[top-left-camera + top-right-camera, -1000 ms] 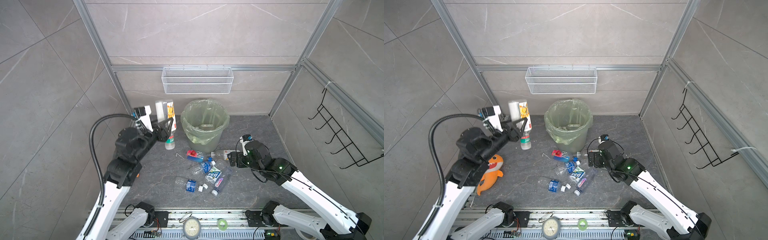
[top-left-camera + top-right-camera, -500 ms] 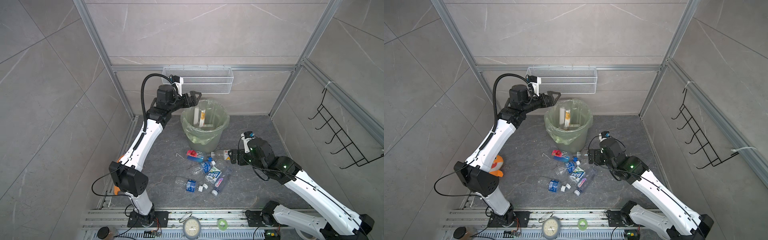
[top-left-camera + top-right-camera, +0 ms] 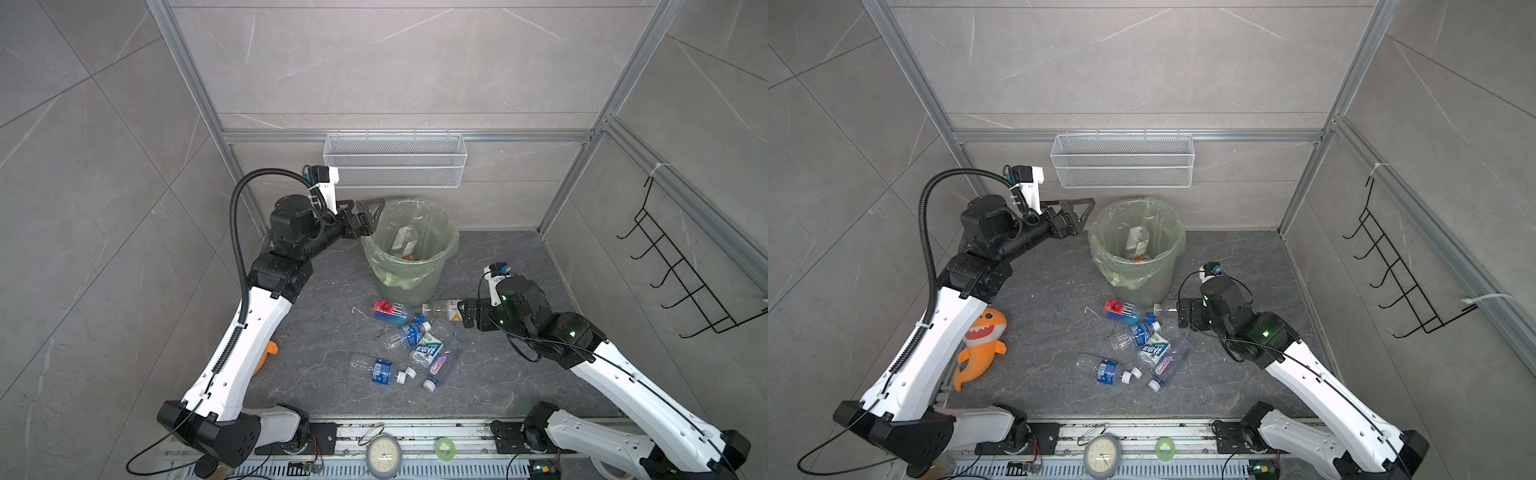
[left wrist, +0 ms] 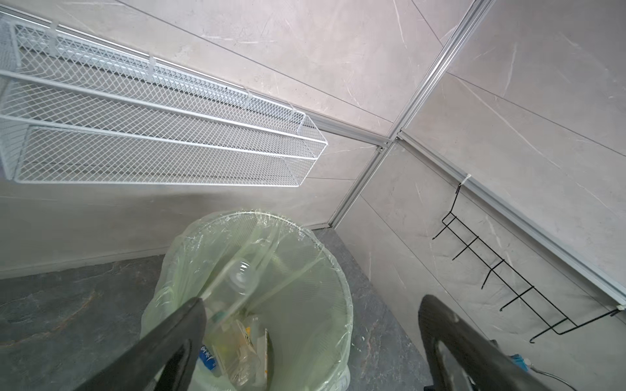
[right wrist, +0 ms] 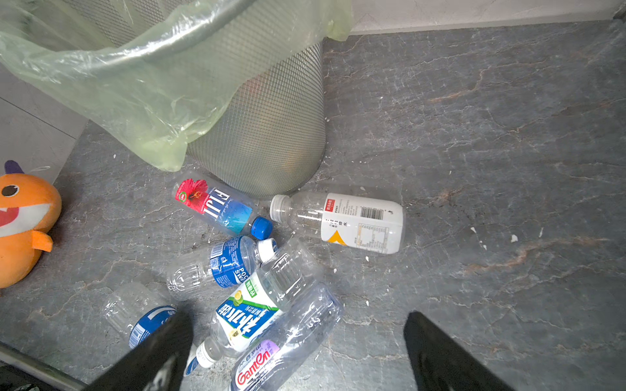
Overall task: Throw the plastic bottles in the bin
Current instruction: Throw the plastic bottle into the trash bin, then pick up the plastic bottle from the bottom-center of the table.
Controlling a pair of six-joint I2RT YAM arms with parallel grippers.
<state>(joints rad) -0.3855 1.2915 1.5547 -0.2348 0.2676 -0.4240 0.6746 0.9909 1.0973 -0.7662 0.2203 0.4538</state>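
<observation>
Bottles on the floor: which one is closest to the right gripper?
The white-labelled bottle with the orange mark, by the bin, right before the open right gripper. The others have coloured labels and lie farther off.

A round grey metal mesh bin (image 3: 422, 291), lined with a translucent pale green bag, is stood upright. Six clear plastic bottles (image 3: 409, 334) are strewn flat before its base. Another clear bottle (image 3: 404, 239), apparently white-labelled, is leant inside.
</observation>
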